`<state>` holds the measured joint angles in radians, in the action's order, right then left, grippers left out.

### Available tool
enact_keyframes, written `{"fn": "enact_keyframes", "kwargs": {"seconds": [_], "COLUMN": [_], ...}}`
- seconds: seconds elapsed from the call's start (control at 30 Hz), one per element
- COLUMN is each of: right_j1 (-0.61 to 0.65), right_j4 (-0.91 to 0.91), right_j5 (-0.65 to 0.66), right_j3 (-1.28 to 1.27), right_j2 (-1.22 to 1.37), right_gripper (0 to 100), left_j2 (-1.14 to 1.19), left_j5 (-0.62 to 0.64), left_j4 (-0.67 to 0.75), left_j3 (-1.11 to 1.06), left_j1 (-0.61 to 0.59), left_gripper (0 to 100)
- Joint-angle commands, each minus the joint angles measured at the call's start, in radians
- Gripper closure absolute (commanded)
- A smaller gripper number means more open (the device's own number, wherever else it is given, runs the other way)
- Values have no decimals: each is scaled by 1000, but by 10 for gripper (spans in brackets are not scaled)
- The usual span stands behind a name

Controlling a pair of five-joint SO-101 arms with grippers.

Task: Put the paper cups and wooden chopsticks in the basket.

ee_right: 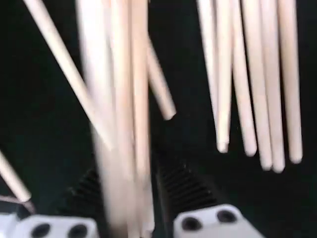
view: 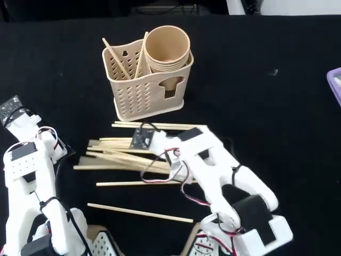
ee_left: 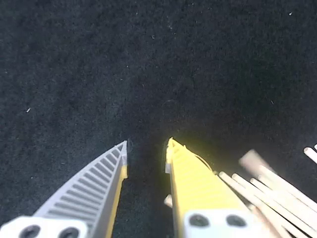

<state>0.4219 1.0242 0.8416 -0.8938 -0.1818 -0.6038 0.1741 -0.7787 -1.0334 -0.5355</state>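
Note:
The beige slotted basket [view: 144,96] stands at the back centre with stacked paper cups [view: 167,48] and a couple of chopsticks [view: 118,60] in it. A pile of wooden chopsticks [view: 114,154] lies on the black cloth in front of it. My right gripper [view: 169,162] is down on the pile's right part. In the right wrist view it [ee_right: 131,198] is shut on a few chopsticks [ee_right: 124,124], and more chopsticks [ee_right: 252,79] lie beside them. My left gripper [view: 61,150] [ee_left: 146,148] is open over bare cloth just left of the pile's ends [ee_left: 267,173].
Two single chopsticks [view: 139,213] [view: 133,183] lie apart nearer the arms' bases. A purple object [view: 335,85] sits at the right edge. Black cloth covers the table, with open room right of the basket.

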Motion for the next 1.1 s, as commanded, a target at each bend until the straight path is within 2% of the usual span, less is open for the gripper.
{"fn": "enact_keyframes", "kwargs": {"seconds": [0.0,0.17,0.37,0.5,0.67,0.83,1.07], "right_j1": [-44,-146,-362,-448,-451,-419,-305], "right_j4": [118,224,140,126,118,38,5], "right_j5": [-6,104,242,298,295,293,204], "right_j3": [10,-35,-162,-180,-177,-186,-197], "right_j2": [-189,-329,-352,-352,-354,-351,-351], "right_gripper": [988,988,987,977,815,847,850], "left_j2": [-31,-31,-31,-31,-31,-31,-31], "left_j5": [6,5,5,5,5,5,5], "left_j4": [8,8,8,8,8,8,8], "left_j3": [7,7,7,7,7,8,8], "left_j1": [-8,-8,-8,-8,-8,-8,-10], "left_gripper": [866,866,866,866,866,866,866]}}
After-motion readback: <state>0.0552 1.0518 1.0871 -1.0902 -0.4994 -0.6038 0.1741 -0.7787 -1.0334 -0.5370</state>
